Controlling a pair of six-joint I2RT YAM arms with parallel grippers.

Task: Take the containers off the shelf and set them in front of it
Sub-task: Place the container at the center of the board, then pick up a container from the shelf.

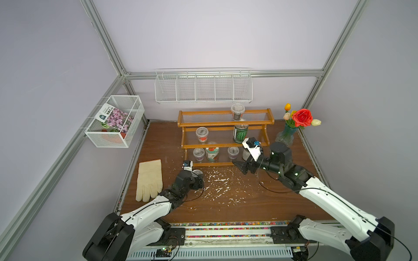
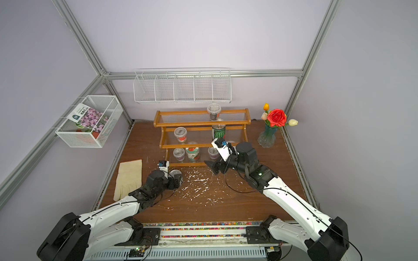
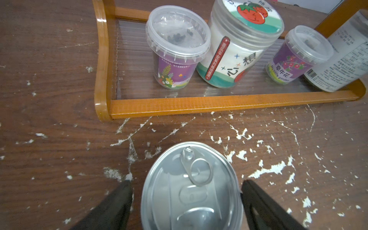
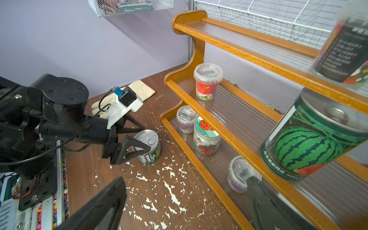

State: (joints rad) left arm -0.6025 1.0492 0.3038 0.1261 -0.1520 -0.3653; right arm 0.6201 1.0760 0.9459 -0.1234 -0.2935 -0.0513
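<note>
On the shelf (image 3: 199, 105), purple cup (image 3: 288, 65) reading "my little garden", tomato-lidded tub (image 3: 235, 55)

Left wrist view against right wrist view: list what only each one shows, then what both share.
Left wrist only: the white-label tin at the bottom tier's end. Right wrist only: the watermelon tin, the red-label cup, the glove. Both: the shelf, the tomato-lidded tub, two purple-label cups, and the green-striped tin on the table inside the open left gripper.
</note>
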